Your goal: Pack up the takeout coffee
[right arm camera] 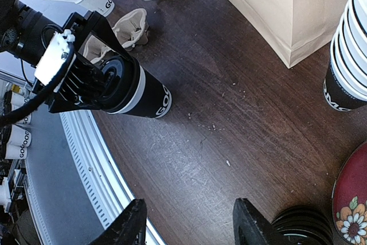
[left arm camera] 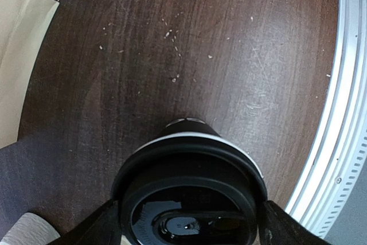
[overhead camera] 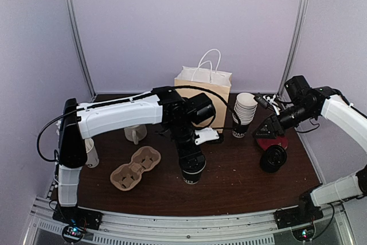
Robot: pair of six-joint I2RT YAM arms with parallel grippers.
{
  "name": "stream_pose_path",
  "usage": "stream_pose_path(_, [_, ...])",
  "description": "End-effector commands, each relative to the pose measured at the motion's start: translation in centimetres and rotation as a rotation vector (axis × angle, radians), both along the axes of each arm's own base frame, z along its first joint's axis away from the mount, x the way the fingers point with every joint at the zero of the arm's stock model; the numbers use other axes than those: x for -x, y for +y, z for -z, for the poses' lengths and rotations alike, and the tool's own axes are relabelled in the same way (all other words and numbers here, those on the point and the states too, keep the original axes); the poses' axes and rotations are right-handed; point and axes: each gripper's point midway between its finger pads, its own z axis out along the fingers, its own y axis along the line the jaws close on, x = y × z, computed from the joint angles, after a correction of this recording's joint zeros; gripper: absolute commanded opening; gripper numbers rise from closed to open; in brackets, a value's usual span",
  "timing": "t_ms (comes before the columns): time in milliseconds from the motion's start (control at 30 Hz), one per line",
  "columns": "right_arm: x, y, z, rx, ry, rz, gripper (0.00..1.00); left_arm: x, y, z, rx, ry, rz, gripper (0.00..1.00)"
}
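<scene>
Black lidded cup (overhead camera: pixel 193 175) pinched by left hand (left arm camera: pixel 192 225), cardboard carrier (overhead camera: pixel 135 168) nearby; right hand (right arm camera: pixel 192 225) spread.

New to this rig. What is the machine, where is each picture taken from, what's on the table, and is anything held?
Two white robot arms, the left arm and the right arm, are bolted at the near edge of a dark table. The wide picture comes from a fixed camera above and behind them; the other two come from a camera on each wrist. On the table are a paper bag, a cardboard cup carrier, a white mug, a stack of cups and a stack of black lids. The left gripper is shut on a black lidded cup. The right gripper is open and empty.
</scene>
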Motion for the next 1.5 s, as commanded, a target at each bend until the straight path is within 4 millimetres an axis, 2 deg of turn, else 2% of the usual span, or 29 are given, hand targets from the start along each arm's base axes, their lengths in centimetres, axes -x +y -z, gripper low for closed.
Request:
stream_pose_path(0, [-0.1,0.0,-0.3,-0.009,-0.026,-0.003,0.56,-0.8,-0.9,-1.0,0.059,-0.028,-0.021,0.88])
stream_pose_path(233, [-0.2,0.1,-0.3,-0.014,-0.017,-0.003,0.56,-0.9,-0.8,-3.6,0.125,-0.076,-0.019,0.97])
stream_pose_path(400, [-0.2,0.2,-0.6,-0.022,-0.019,-0.001,0.56,-1.2,0.4,-5.4,0.138,-0.128,-0.031,0.97])
stream_pose_path(500, [-0.2,0.7,-1.1,-0.052,-0.007,0.002,0.55,-2.7,2.2,-7.5,0.152,-0.228,-0.143,0.98])
stream_pose_path(667, [0.4,3.7,-0.4,-0.08,0.074,-0.053,0.49,-3.2,4.8,-8.2,0.277,-0.2,-0.396,0.97])
stream_pose_path(833, [1.6,7.8,0.9,-0.142,0.219,-0.125,0.36,-3.1,6.9,-6.5,0.425,-0.014,-0.668,0.81])
stream_pose_path(933, [1.9,9.5,1.7,-0.161,0.274,-0.133,0.33,-2.0,6.6,-6.1,0.524,0.096,-0.714,0.79])
stream_pose_path(1067, [2.0,11.6,2.9,-0.173,0.352,-0.14,0.41,-2.3,5.8,-5.8,0.595,0.166,-0.775,0.75])
stream_pose_path(1200, [2.8,13.5,4.1,-0.167,0.438,-0.19,0.43,-2.6,5.2,-4.1,0.588,0.251,-0.82,0.72])
stream_pose_path(1333, [3.2,14.5,5.1,-0.163,0.497,-0.208,0.47,-2.6,4.6,-3.3,0.591,0.298,-0.809,0.71])
stream_pose_path(1467, [3.2,15.3,5.7,-0.164,0.539,-0.218,0.46,-2.4,4.1,-2.4,0.57,0.321,-0.791,0.67])
